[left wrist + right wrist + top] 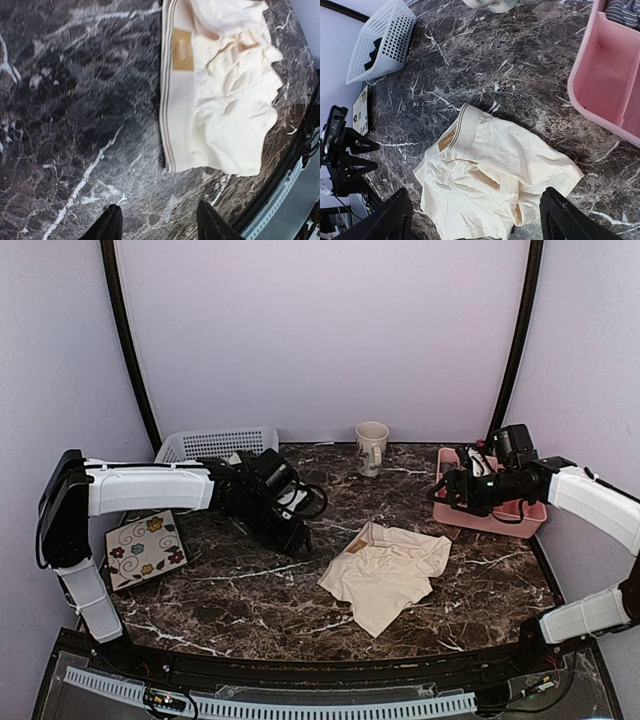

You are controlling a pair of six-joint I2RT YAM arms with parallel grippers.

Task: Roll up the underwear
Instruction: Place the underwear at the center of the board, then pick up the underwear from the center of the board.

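The cream-beige underwear point(388, 568) lies crumpled and loosely folded on the dark marble table, right of centre. Its waistband with a tan label faces the left arm. It also shows in the left wrist view point(220, 95) and the right wrist view point(495, 175). My left gripper point(298, 540) is open and empty, low over the table just left of the waistband; in its own view point(159, 225) bare marble lies between the fingers. My right gripper point(446, 495) is open and empty, held high above the table near the pink bin, looking down on the garment point(472, 220).
A pink bin point(490, 505) with dark striped cloth stands at the back right. A white mesh basket point(215, 445) with dark garments stands at the back left. A cream mug point(372, 445) stands at the back centre. A floral tile point(146, 548) lies at the left edge.
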